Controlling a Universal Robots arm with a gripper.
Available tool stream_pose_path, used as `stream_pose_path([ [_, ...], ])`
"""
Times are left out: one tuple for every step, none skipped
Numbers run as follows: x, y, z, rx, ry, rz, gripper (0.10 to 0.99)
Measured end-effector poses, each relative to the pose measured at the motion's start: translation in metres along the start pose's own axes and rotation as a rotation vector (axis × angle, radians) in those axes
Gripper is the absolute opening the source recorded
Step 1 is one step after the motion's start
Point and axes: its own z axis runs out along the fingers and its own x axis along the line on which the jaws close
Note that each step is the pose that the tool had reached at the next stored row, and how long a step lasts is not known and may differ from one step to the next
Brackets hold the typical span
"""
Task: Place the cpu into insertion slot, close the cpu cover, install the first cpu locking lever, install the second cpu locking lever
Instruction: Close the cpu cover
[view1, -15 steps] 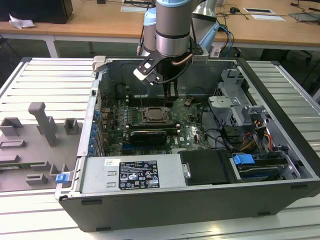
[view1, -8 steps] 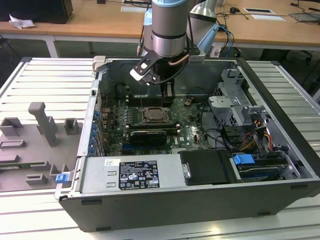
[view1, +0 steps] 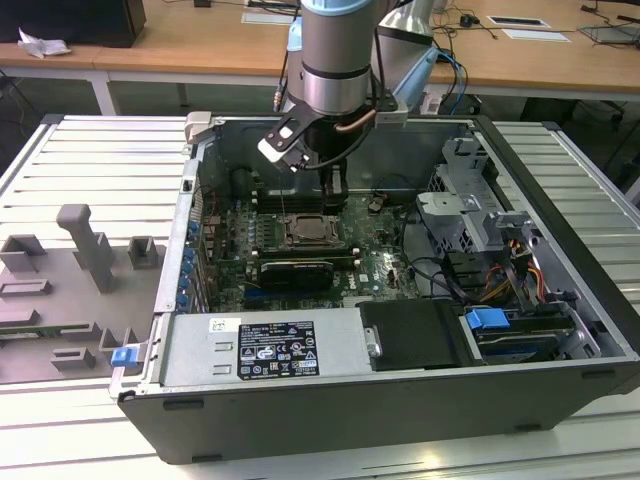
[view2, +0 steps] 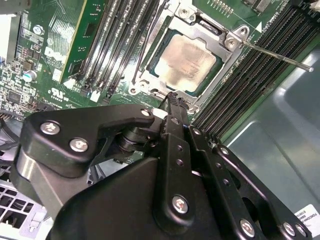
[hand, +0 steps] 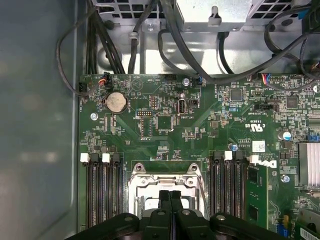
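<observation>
Now the gripper (view2: 172, 99) hangs just over the cpu cover (view2: 227, 57), its fingers pressed together. The cpu (view2: 186, 62) lies under that cover.

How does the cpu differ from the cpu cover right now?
The cpu is a solid pale beige square; the cpu cover is a silver frame with a square window. The cpu cover is larger and rings the cpu, which shows through its window. Both are square and lie flat.
</observation>
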Motion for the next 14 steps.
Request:
stream_pose_path([
  [0.0, -0.0004, 0.0001, 0.0, 0.0, 0.0, 0.106],
  [0.0, -0.0007, 0.0001, 0.0, 0.0, 0.0, 0.106],
  [0.0, -0.0008, 0.0002, 0.0, 0.0001, 0.0, 0.106],
  [0.0, -0.0013, 0.0004, 0.0, 0.0002, 0.0, 0.106],
  [0.0, -0.0016, 0.0004, 0.0, 0.0002, 0.0, 0.106],
  [0.0, -0.0018, 0.0004, 0.0, 0.0002, 0.0, 0.106],
  [0.0, -0.0021, 0.0006, 0.0, 0.0003, 0.0, 0.106],
  [0.0, -0.0031, 0.0008, 0.0, 0.0003, 0.0, 0.106],
  [0.0, -0.0057, 0.0011, 0.0, 0.0003, 0.0, 0.106],
  [-0.0001, -0.0088, 0.0013, 0.0, 0.0003, 0.0, 0.106],
  [-0.0001, -0.0106, 0.0015, 0.0, 0.0002, 0.0, 0.106],
  [-0.0001, -0.0121, 0.0016, 0.0, 0.0003, 0.0, 0.106],
  [-0.0001, -0.0134, 0.0017, 0.0, 0.0004, 0.0, 0.106],
  [0.0, -0.0151, 0.0018, 0.0, 0.0004, 0.0, 0.106],
])
